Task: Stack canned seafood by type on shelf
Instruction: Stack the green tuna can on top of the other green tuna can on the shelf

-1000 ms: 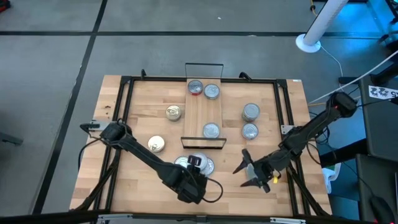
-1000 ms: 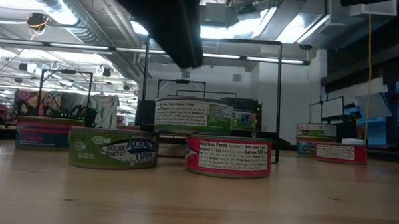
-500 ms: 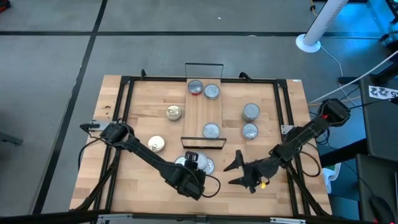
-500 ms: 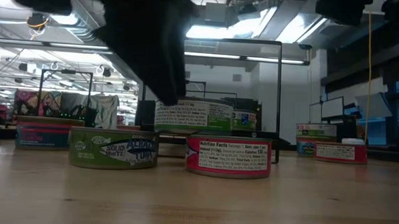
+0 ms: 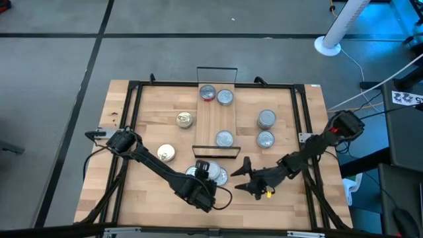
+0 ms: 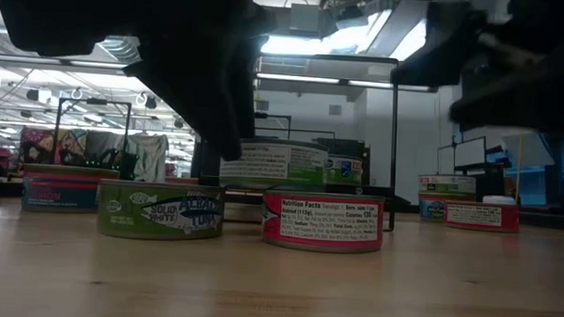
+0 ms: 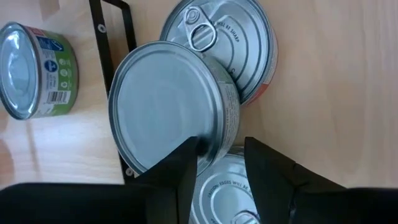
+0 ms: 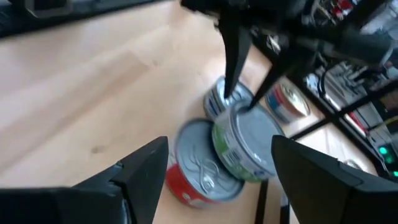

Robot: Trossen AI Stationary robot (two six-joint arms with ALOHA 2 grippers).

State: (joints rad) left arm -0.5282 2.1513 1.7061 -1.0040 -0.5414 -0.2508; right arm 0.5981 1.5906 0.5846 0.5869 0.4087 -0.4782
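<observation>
Silver tin with left tool closing at its rim, not yet gripping it, lying level with its flat end up. Resting on top of two other tins at the near edge of the surface: red tin lying flat with ring pull up, and another tin beneath the fingers. In the high view, sits at the near end of the shelf, right before its black wire frame. Right tool spread wide, holding nothing, just beside that cluster on its right, pointing at it. On the shelf: one tin at the near end, two at the far end. Five more tins scattered flat on the surface, two on the left and three on the right, the far two of these stacked.
</observation>
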